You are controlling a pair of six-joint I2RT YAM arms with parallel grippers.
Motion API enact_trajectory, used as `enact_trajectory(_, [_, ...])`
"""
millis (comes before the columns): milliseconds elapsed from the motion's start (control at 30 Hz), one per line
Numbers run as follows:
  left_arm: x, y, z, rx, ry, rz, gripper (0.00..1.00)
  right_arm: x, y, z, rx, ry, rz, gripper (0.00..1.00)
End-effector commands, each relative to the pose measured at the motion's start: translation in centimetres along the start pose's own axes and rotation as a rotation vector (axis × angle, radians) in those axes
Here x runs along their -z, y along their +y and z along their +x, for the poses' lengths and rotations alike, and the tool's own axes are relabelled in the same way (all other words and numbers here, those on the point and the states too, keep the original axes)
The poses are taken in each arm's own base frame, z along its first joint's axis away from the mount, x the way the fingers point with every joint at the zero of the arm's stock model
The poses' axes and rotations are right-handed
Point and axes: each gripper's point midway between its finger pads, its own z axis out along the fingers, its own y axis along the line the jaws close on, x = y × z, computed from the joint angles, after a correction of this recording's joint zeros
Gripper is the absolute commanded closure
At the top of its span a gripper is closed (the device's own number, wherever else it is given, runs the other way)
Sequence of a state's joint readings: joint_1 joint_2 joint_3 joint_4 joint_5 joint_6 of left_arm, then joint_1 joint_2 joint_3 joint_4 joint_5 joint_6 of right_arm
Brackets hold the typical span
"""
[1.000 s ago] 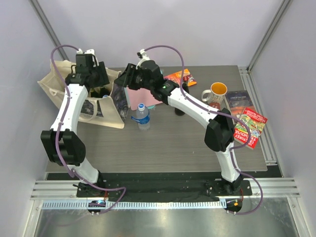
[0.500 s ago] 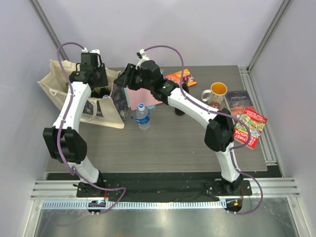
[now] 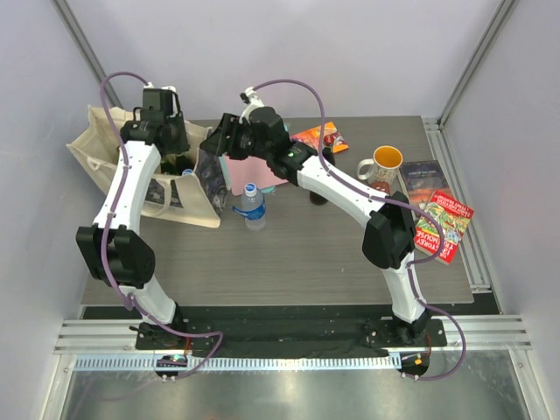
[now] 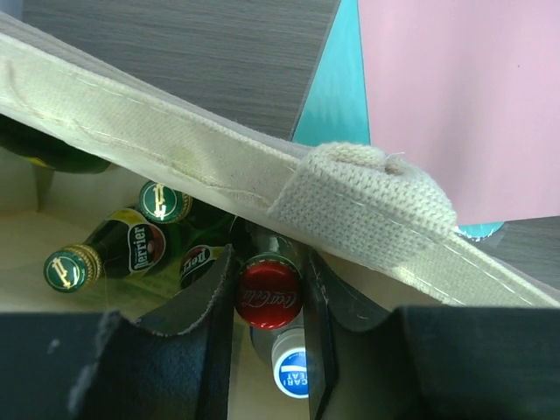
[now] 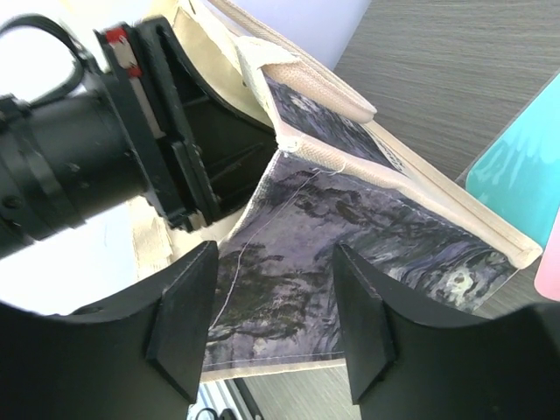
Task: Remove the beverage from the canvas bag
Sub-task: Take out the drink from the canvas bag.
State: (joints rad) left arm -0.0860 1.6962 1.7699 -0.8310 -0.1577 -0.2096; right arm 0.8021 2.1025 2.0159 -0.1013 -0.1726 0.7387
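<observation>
Grasp step: your left gripper (image 4: 267, 271) clamps the red-capped bottle (image 4: 268, 295) in the canvas bag (image 4: 175, 157); right gripper (image 5: 276, 306) gapes. Lift straight up.

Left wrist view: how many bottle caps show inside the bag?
4: red cap in the left gripper; blue-and-white cap just below it; two gold caps at left. More may hide under the hem of the canvas bag.

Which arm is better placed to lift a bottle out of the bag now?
Left. The left end effector is inside the bag, fingers clamped on the red-capped bottle; the right end effector is open outside the bag.
</observation>
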Motion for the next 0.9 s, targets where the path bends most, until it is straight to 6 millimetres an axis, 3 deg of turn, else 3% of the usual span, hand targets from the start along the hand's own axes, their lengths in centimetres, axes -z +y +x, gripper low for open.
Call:
enact_trajectory(0, [5.4,0.3,-7.0,0.048,-0.248,-0.003,1.0,2.2,3.7,-2.5,0.081,-0.037,-0.082,0.39])
enact_trajectory(300, [7.4,0.6,-8.4,0.063,-0.296,-0.006,1.0,3.2,5.2,-3.5,0.141,-0.059,-0.14,0.32])
enact_trajectory(633, [11.8,0.8,-10.7,0.096,-0.389,0.016,1.0,5.2,6.3,-5.7,0.316,-0.113,-0.208,0.28])
enact_trajectory(767, [13.3,1.0,-11.3,0.106,-0.422,0.02,1.0,6.1,7.4,-7.5,0.396,-0.166,-0.27,0.27])
enact_trajectory(867, [14.5,1.1,-11.8,0.118,-0.445,0.03,1.0,6.9,9.2,-7.8,0.474,-0.173,-0.367,0.25])
